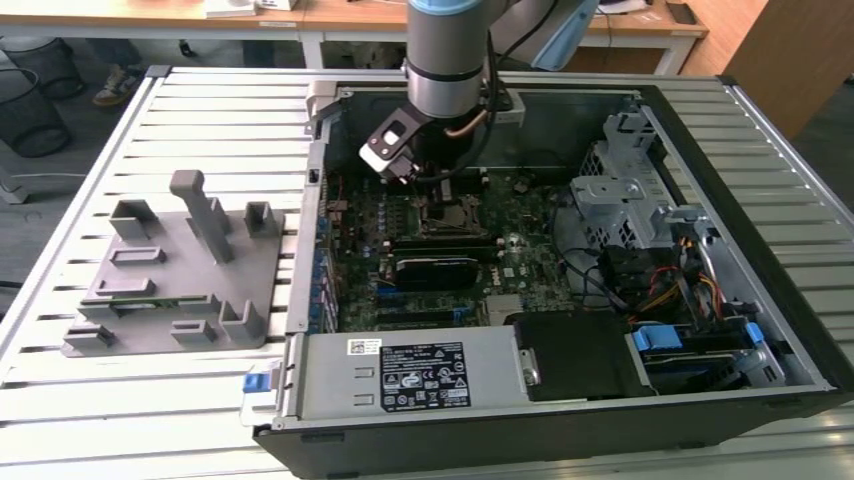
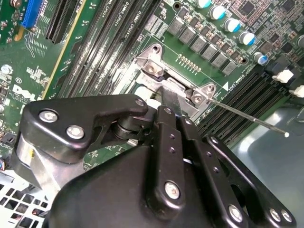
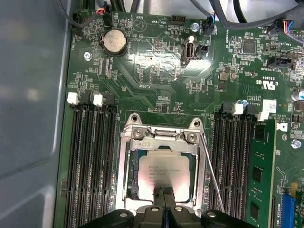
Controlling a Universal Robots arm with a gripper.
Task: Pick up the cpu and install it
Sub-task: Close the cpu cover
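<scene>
Over the upper middle of the exterior view, we see the arm (image 1: 447,60) reaching down into the open computer case (image 1: 747,300), with its gripper (image 1: 430,188) low over the motherboard (image 1: 454,250). The grey fixture (image 1: 174,270) sits well apart at the exterior view's left.

In the first wrist view, the cpu (image 3: 164,171) lies inside the socket frame (image 3: 124,171), between two banks of memory slots (image 3: 92,166). The fingers (image 3: 160,197) are closed against each other with nothing between them, their tips over one edge of the chip. We cannot tell whether they press on it.

We judge the danger to lie at that edge. A push off-centre could tilt or slide the chip in its seat and harm the contacts beneath. The thin lever (image 3: 211,175) stands loose just beside the frame, where a sideways drift could catch it.

The chip itself is a flat silvery square with a thin darker rim. It carries fine print and a pale, warm sheen across its metal top, and we cannot confirm that it sits level.

In the second wrist view, the gripper's black links stand in front of the socket. One finger (image 2: 170,102) runs down to the frame's hinge end, and the chip is largely hidden behind it.
</scene>
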